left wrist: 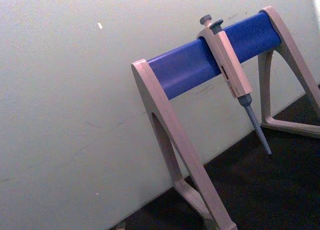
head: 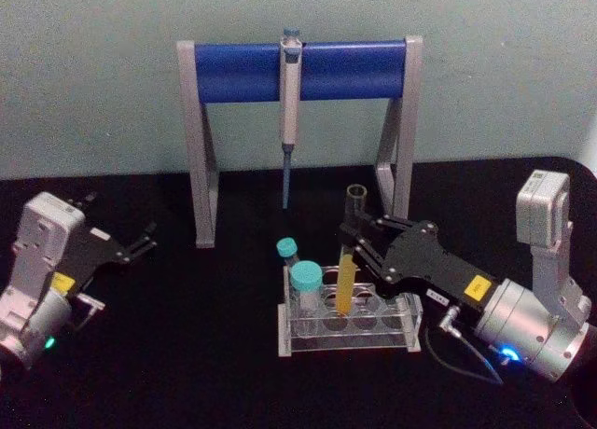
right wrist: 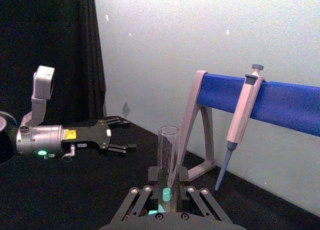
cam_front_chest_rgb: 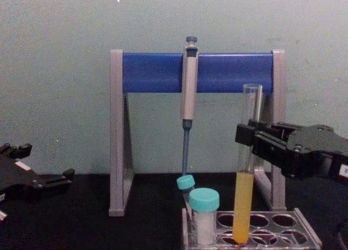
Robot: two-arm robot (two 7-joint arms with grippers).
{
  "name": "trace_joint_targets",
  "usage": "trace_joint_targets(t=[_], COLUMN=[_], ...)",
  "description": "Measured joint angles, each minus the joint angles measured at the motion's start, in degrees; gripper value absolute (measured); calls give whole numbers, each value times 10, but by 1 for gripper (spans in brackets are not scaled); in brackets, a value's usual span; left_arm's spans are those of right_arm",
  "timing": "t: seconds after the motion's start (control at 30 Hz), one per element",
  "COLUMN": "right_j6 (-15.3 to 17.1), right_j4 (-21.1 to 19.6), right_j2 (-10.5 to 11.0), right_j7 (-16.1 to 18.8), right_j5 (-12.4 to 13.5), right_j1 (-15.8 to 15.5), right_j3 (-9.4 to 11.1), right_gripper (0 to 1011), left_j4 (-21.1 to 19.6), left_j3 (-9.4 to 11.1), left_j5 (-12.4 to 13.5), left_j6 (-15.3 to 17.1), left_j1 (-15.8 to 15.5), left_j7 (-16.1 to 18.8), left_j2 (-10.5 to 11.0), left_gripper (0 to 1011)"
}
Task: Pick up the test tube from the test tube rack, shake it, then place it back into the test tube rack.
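- Black table fronts a pale green wall; a stand with a blue bar carries a hanging pipette at upper centre of the head view.
- Rack: lower centre of the head view, in front of the stand. A teal-capped vial occupies its left end.
- Tube: base held above a rack hole, just right of the vial. Yellow liquid fills the lower part.
- Right gripper: enters from the right of the head view, level with the clear glass above the liquid line. Its jaws sit against both sides of the tube and appear clamped on it.
- Left gripper: parked at the left edge of the head view, well apart from the rack, jaws spread and empty.
- Progress, as judged: the grasp is made, and the tube is raised, held over the rack. Lift and shake appear done; the return to the rack appears under way.
- Tube axis: near vertical. Open mouth points up, closed end points down toward the hole. In the chest view the top leans slightly toward the frame's right.
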Motion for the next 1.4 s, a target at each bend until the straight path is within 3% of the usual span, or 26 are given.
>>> trace_joint_targets(t=[0.67,1.4], right_j6=[-8,-5], right_j4=[42,64], right_j2=[-19,-33], right_j7=[-4,-4], right_j5=[-19,-27], right_j1=[16,12], right_j3=[-9,-16], right_gripper=[229,229], left_j4=[0,0], left_j3=[0,0], left_j5=[0,0], left_j6=[0,0], left_j1=[0,0], left_j7=[0,0], left_j2=[0,0], left_gripper=[1001,1001])
